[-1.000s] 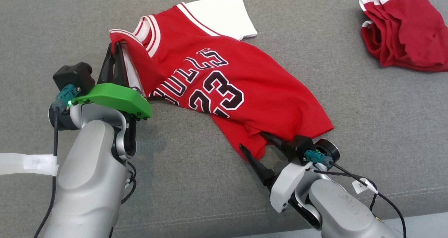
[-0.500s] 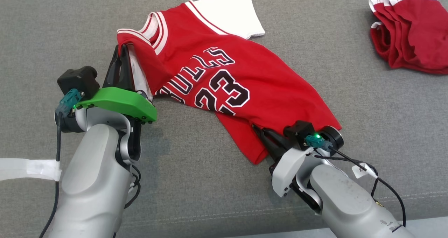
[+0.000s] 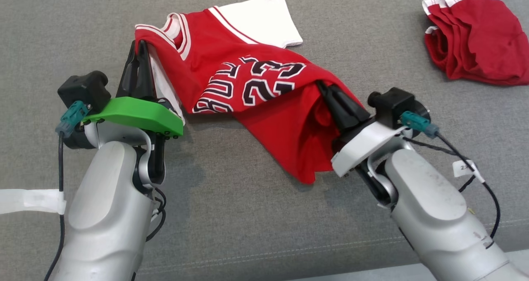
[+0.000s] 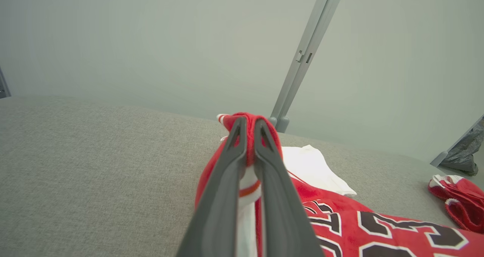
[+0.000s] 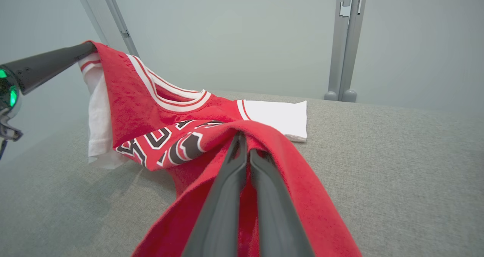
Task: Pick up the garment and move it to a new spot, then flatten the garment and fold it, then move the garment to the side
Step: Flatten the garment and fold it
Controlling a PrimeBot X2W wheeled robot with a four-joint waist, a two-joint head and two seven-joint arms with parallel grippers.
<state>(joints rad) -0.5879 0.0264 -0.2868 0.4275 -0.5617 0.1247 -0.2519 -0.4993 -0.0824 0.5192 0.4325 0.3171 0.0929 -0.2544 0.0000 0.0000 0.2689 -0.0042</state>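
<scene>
Looks like a robotics lab test bay to me: plain pale wall panels [image 4: 113, 41], grey metal frame posts [image 5: 346, 41] behind, and a counter [image 3: 248, 231] covered in grey upholstery fabric.

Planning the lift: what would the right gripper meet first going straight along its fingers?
A fold of the red jersey that the right gripper now pinches; past it, probably the white sleeve, though depth is unclear.

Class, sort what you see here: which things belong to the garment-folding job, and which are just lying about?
Job:
red jersey
left gripper, shut on its shoulder
right gripper, shut on its lower part

Lying about:
second red garment
</scene>
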